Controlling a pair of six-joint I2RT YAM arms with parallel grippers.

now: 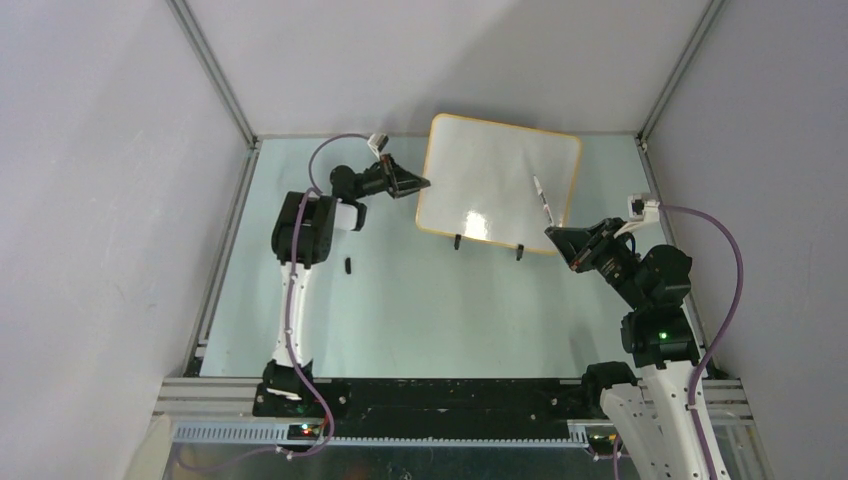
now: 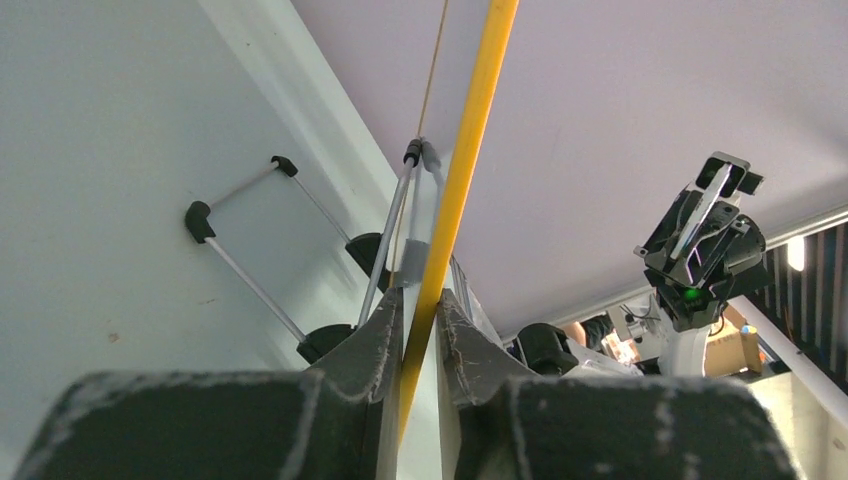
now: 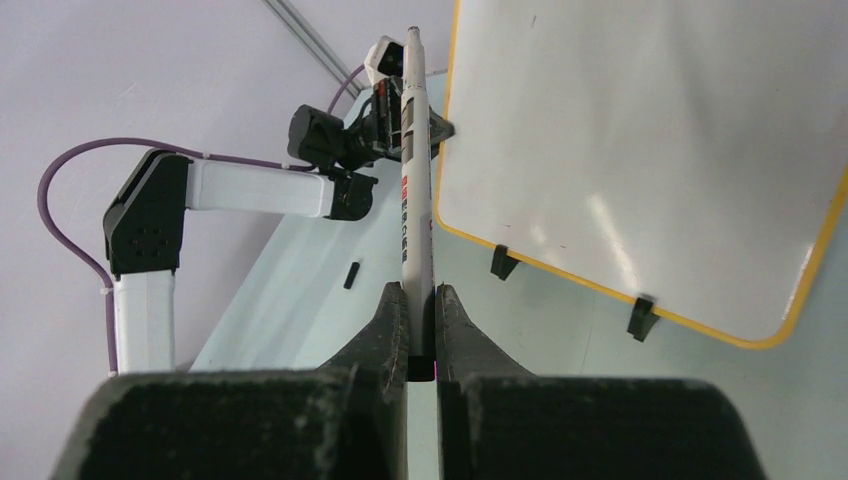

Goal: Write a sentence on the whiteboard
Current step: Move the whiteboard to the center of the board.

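Where the pale green tabletop (image 1: 420, 320) runs back toward 12 o'clock in the top view, the whiteboard (image 1: 490, 175) rests on its two little black feet (image 1: 458, 241). Its white face looks bare, so I think the sentence has not been started.

The left arm (image 1: 300, 230) reaches in from 9 o'clock. The left jaws are pinched shut on the board's left edge, and the left wrist view shows the yellow rim (image 2: 460, 180) squeezed between them. That arm seems to be turning the board by that edge.

The right arm (image 1: 655, 290) is at the board's near right corner. The right jaws are shut tight on a thin white marker (image 1: 541, 200). The marker is long and straight, and it points away from the jaws toward 11 o'clock, with its tip over the right part of the board. So the board's bare face lies at 11 o'clock from the right jaws, and this arm is the one placed to write. I cannot tell if the tip touches the board.

A tiny black cap (image 1: 347, 265) lies on the tabletop near the left arm.
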